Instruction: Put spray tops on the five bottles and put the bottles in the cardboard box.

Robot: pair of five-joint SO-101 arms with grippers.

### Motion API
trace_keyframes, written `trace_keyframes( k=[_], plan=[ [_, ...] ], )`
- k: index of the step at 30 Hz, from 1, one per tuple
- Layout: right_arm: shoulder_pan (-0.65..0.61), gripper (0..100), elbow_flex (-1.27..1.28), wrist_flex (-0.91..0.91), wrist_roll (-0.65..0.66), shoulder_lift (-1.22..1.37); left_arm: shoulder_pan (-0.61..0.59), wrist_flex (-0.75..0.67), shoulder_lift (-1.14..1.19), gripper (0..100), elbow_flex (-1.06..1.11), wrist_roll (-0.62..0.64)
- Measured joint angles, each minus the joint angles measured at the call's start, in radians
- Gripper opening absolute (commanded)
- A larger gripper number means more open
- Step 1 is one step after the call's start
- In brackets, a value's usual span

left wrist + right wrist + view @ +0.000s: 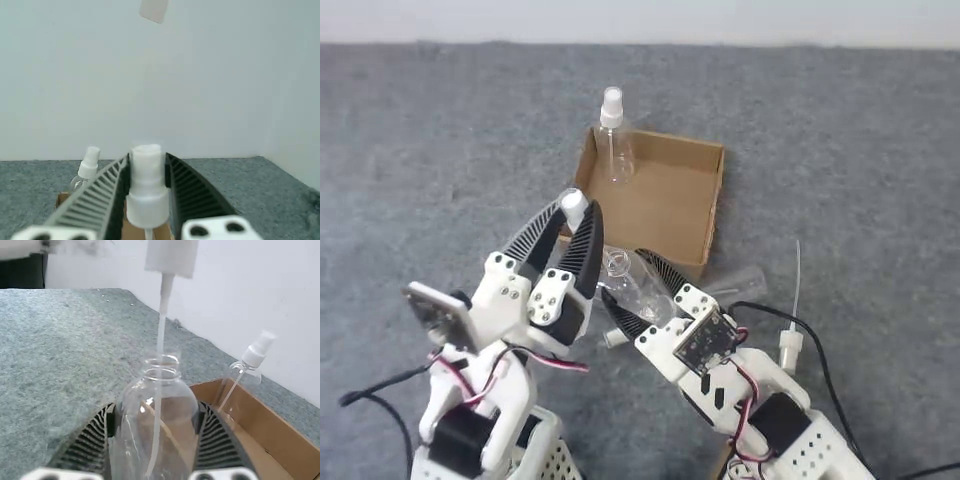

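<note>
The left claw point(575, 208) is closed to a narrow gap around a white spray top point(573, 203), its ribbed fingers point(107, 192) pressing the cap on both sides, with the dip tube hanging below. The right claw point(623, 275) is nearly closed on the body of a clear bottle point(632, 288), which it grips on both flanks with the open neck upward.

In the right wrist view the spray top point(171, 257) hangs above that bottle point(157, 425). Its thin tube runs down through the neck and into the bottle, while the cap sits well clear of the rim.

Beyond both claws the cardboard box point(695, 215) sits on the grey counter point(440, 150). One finished bottle point(613, 140), its spray top fitted, stands upright in the box's far corner.

A loose spray top point(790, 348) lies on the counter beside the right arm, its tube pointing away. What looks like another clear bottle point(745, 280) lies on its side just beside the box's near corner
</note>
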Motion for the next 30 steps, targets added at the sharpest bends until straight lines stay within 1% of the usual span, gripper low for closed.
trace_keyframes(
  k=[4, 7, 9, 13, 17, 25, 30],
  plan=[
    [0.0, 0.9, 0.0, 0.0, 0.0, 0.0, 0.015, 0.0, 0.0, 1, 0.008, 0.0],
    [0.005, 0.9, 0.0, 0.0, 0.0, 0.0, 0.061, 0.0, 0.0, 1, 0.038, -0.003],
    [0.011, 0.9, 0.0, 0.0, 0.0, 0.0, 0.094, 0.0, 0.002, 1, 0.054, -0.04],
    [0.055, 0.9, 0.0, 0.0, 0.0, 0.0, 0.15, 0.0, 0.003, 1, 0.063, -0.061],
    [0.06, 0.9, 0.0, 0.0, 0.0, 0.0, 0.16, 0.0, 0.003, 1, 0.063, -0.068],
    [0.06, 0.9, 0.0, 0.0, 0.0, 0.0, 0.163, 0.0, 0.003, 5, 0.063, -0.069],
    [0.061, 0.9, 0.0, 0.0, 0.0, 0.0, 0.163, 0.0, 0.011, 10, 0.084, -0.069]
  ],
)
